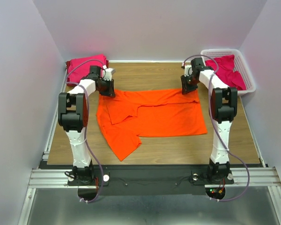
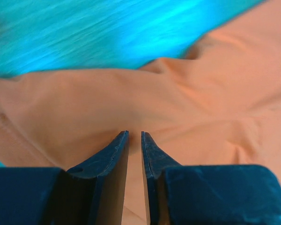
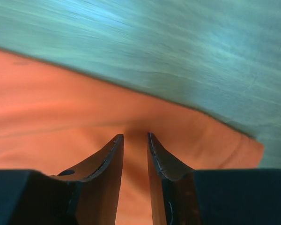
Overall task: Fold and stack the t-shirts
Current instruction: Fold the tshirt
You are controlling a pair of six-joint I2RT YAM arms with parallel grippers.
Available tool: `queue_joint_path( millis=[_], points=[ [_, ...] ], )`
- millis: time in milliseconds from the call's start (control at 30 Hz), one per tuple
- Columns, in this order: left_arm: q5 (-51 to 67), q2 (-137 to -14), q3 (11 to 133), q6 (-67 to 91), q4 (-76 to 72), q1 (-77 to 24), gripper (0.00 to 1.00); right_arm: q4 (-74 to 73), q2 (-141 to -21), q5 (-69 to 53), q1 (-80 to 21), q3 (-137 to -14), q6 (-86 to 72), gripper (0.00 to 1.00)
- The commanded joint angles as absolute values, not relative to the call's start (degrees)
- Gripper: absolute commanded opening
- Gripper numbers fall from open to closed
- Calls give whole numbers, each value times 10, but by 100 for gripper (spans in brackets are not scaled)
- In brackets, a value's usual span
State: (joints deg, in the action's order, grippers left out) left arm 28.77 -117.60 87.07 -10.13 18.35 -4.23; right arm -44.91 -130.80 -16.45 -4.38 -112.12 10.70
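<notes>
Orange shirt (image 1: 154, 117) is lying mid-table, spread out and only partly folded, so I'd say it's barely getting going. Basket (image 1: 249, 84) far right is holding more pink shirts (image 1: 227, 70), and a folded pink pile (image 1: 84, 63) is sitting far left. Left gripper (image 1: 108, 92) and right gripper (image 1: 191, 90) are moving over the orange shirt's far corners, fingers slightly apart, not clamping anything.

The orange t-shirt (image 1: 154, 117) is lying spread across the middle of the surface (image 1: 178, 145), its far part folded over toward the near edge, one end trailing toward the near left corner. A magenta t-shirt (image 1: 84, 65) is sitting folded in the far left corner. More magenta t-shirts (image 1: 227, 70) are lying crumpled in the basket (image 1: 220, 50) at the far right corner.
</notes>
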Motion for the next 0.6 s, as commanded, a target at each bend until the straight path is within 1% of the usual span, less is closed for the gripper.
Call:
queue_joint_path(
  millis=[0, 100, 133, 200, 367, 433, 567],
  points=[
    [231, -1184, 874, -72, 148, -25, 28, -404, -1322, -74, -40, -1112, 110, 32],
    [197, -1202, 858, -82, 163, -7, 25, -385, -1322, -13, -38, -1076, 110, 31],
    [197, -1206, 849, -80, 169, -4, 23, -378, -1322, -5, -36, -1070, 110, 31],
    [213, -1222, 851, -74, 173, 30, 22, -368, -1323, 13, -35, -1060, 109, 31],
    [245, -1273, 940, -92, 213, 27, 22, -367, -1367, 20, -36, -1107, 96, 32],
    [250, -1303, 979, -99, 236, 19, 23, -367, -1382, 24, -36, -1140, 92, 34],
    [264, -1352, 1081, -105, 261, 18, 26, -367, -1414, 18, -36, -1194, 90, 41]
  ],
)
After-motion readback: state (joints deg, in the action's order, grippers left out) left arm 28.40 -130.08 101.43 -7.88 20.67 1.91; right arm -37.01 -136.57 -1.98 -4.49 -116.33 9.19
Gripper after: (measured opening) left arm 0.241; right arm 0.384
